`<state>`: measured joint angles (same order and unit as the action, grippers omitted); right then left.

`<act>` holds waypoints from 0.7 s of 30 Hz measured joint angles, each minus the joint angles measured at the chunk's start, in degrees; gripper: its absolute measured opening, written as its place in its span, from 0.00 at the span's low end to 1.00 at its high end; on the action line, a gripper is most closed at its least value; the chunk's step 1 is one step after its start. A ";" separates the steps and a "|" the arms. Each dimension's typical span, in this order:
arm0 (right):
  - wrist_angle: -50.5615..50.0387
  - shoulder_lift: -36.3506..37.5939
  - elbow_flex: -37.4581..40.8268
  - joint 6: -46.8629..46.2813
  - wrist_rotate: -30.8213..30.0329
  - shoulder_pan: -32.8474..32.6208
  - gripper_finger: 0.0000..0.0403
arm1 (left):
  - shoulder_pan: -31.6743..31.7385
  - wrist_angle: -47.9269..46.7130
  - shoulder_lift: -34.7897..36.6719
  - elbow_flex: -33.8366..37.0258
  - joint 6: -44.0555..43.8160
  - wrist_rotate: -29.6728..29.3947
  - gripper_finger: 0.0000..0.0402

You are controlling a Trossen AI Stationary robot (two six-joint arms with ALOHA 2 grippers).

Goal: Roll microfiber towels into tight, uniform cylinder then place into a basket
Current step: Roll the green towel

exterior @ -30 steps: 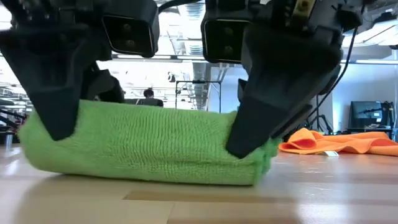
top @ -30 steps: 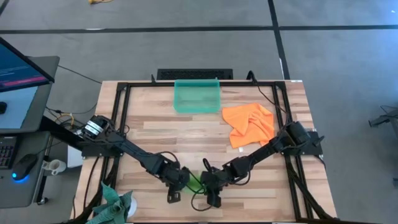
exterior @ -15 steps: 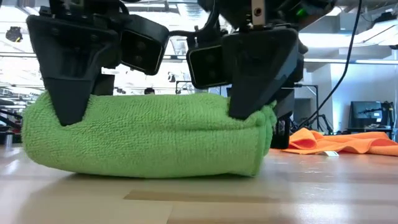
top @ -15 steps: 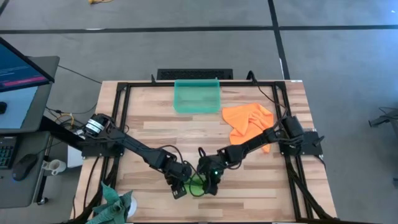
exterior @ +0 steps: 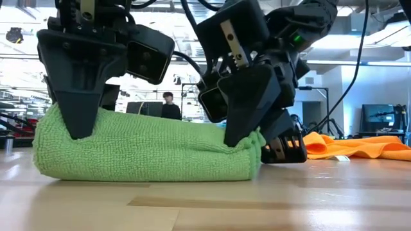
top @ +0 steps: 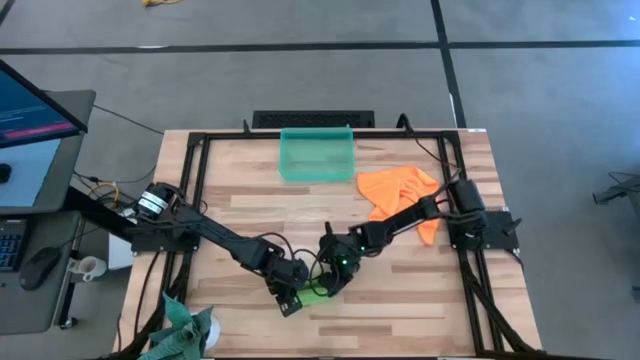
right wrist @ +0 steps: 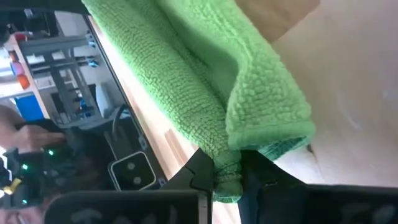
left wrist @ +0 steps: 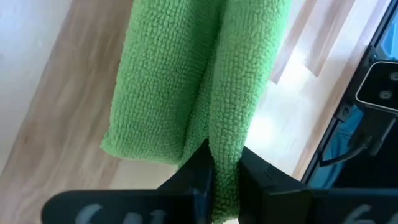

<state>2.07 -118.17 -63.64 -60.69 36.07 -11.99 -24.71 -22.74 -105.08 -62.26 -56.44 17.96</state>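
The lime green microfiber towel [exterior: 148, 151] lies as a thick, loosely rolled bundle on the wood near the table's front middle [top: 318, 291]. My left gripper [left wrist: 225, 177] is shut on its left end and my right gripper [right wrist: 227, 171] on its right end; both show in the low view as dark fingers standing on the bundle. The orange towel [top: 400, 198] lies crumpled flat at the right. The teal basket [top: 317, 155] stands at the far edge. My left gripper pinches a raised fold of the towel at its left end [left wrist: 225, 158] between its two fingers, slanting down from above [exterior: 77, 109]. The bundle rests on the table below. My right gripper pinches a bunched edge at the towel's right end [right wrist: 227, 160] between its two fingers. It comes slanting down from the right [exterior: 243, 119]. That end lies on the table, with the layers gaping open beside the fingers.
A darker teal cloth [top: 182, 328] hangs off the table's near left corner. A black frame [top: 195, 180] runs along the table's sides. Bare wood lies between the green towel and the basket. A person stands in the room behind [exterior: 168, 106].
My right gripper has swung toward the table's far edge and a little left, rolling its wrist while keeping its hold. My left gripper has rolled in place. The green towel has swung a little on the table between them and shows shorter in the low view.
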 joint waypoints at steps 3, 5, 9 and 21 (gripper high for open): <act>-0.02 -0.02 0.01 -1.15 -0.04 0.49 0.13 | 0.00 -0.14 0.00 0.00 0.08 -0.50 0.07; 0.00 -0.02 0.02 -1.98 -0.14 0.74 0.13 | -0.02 -0.48 0.00 0.00 0.70 -0.92 0.09; 0.56 -0.07 0.13 -3.64 0.71 0.89 0.13 | -0.14 -1.99 0.02 0.00 4.25 -0.84 0.15; -0.17 -0.09 0.22 -4.82 1.22 0.89 0.13 | -1.19 -12.98 0.84 0.11 11.03 1.75 0.36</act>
<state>1.90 -118.26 -63.42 -65.52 37.29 -11.09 -25.90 -35.72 -104.24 -62.15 -45.42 19.71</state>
